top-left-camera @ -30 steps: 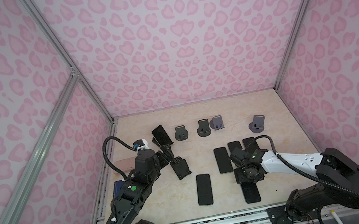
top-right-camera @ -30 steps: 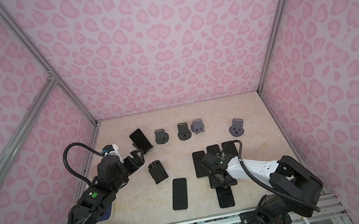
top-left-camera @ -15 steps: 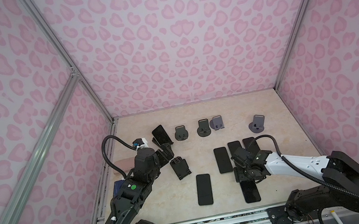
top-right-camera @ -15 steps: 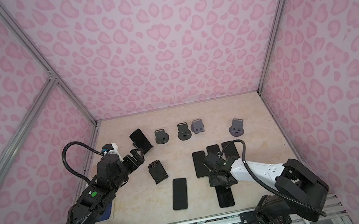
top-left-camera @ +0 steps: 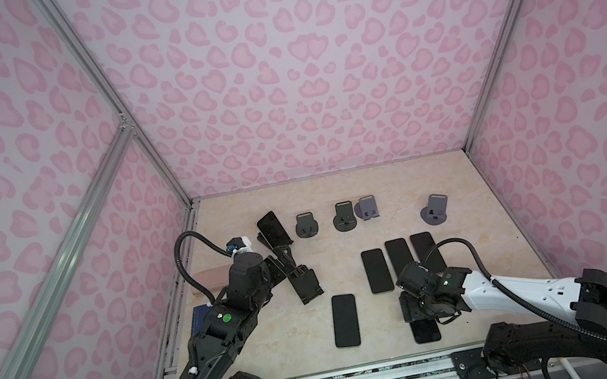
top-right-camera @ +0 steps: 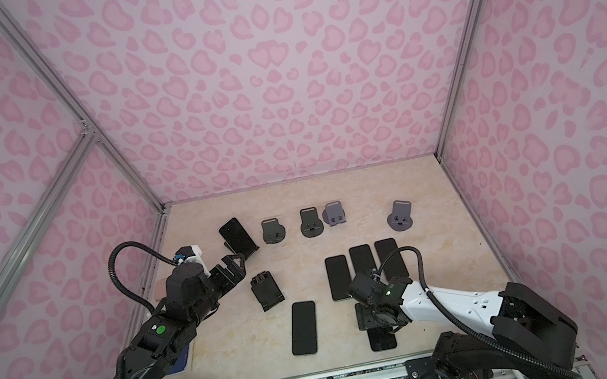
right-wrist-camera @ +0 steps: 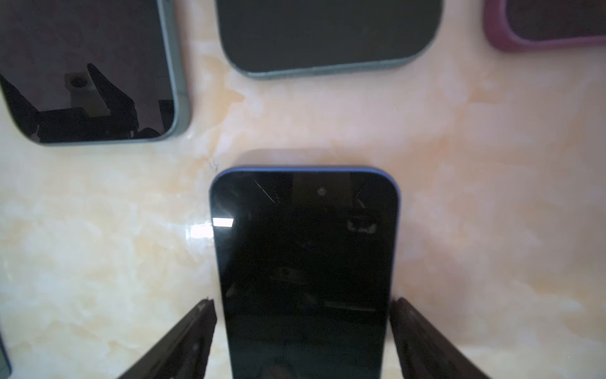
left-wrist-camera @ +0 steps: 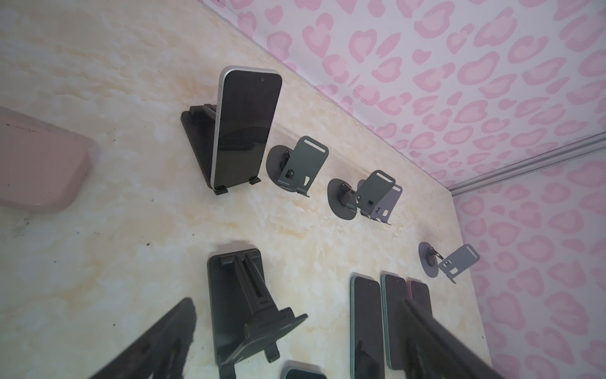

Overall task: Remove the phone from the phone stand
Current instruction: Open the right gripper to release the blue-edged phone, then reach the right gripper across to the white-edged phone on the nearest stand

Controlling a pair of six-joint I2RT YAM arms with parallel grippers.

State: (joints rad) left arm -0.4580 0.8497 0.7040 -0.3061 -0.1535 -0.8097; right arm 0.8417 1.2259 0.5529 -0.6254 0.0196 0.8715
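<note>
Phone point(left-wrist-camera: 244, 128) is sitting at the back-left of the desk point(top-left-camera: 336, 193). It is leaning back in the black phone stand point(left-wrist-camera: 196, 141), with its bottom edge resting in the stand's front lips. Its long axis is running up from the lips and tilting toward the back wall. The left wrist view is showing its screen and one silver side edge.

Left jaws are standing wide apart with nothing between them, well above the desk and short of the phone, not touching it. In both top views the phone is lying just beyond them, toward the back wall. An empty black stand point(left-wrist-camera: 242, 305) is sitting below them on the near side, which I am judging a snag risk.

Right jaws are parted and straddling a blue-edged phone point(right-wrist-camera: 305, 262) lying flat at the front right of the desk. As far as I can tell they are not clamping it. That arm is well apart from the phone stand.

Judgement: the left arm is nearer, so the reach is falling to it. The jaws are needing to span the phone's short width, then lift along the long axis to clear the lips.
</note>
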